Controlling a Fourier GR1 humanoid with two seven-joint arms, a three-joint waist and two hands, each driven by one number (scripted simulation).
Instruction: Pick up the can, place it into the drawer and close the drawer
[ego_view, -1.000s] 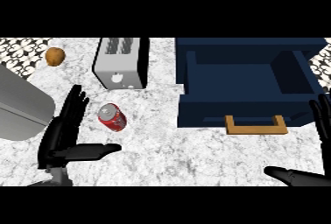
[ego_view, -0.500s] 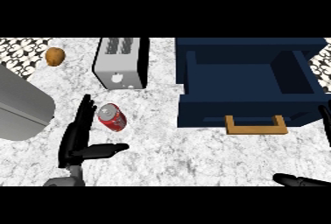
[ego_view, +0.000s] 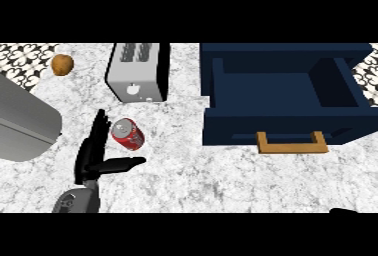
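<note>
A red can (ego_view: 128, 134) stands upright on the marble counter, left of centre. My left hand (ego_view: 93, 152) stands edge-on just left of it, fingers straight and pointing away, thumb stretched out below the can. I cannot tell whether the fingers touch it. The dark blue drawer (ego_view: 284, 122) stands pulled open at the right, its inside bare, with a wooden handle (ego_view: 291, 144) on its front. Of my right hand only a black tip (ego_view: 344, 210) shows at the lower right edge.
A silver toaster (ego_view: 137, 72) stands behind the can. A large grey rounded object (ego_view: 22, 125) fills the left edge. A brown potato (ego_view: 63, 64) lies at the far left. Bare counter stretches between the can and the drawer.
My left hand has moved right toward the can and turned edge-on, fingers now alongside it. My right hand has dropped almost out of view at the lower right. The can and drawer have not moved.
</note>
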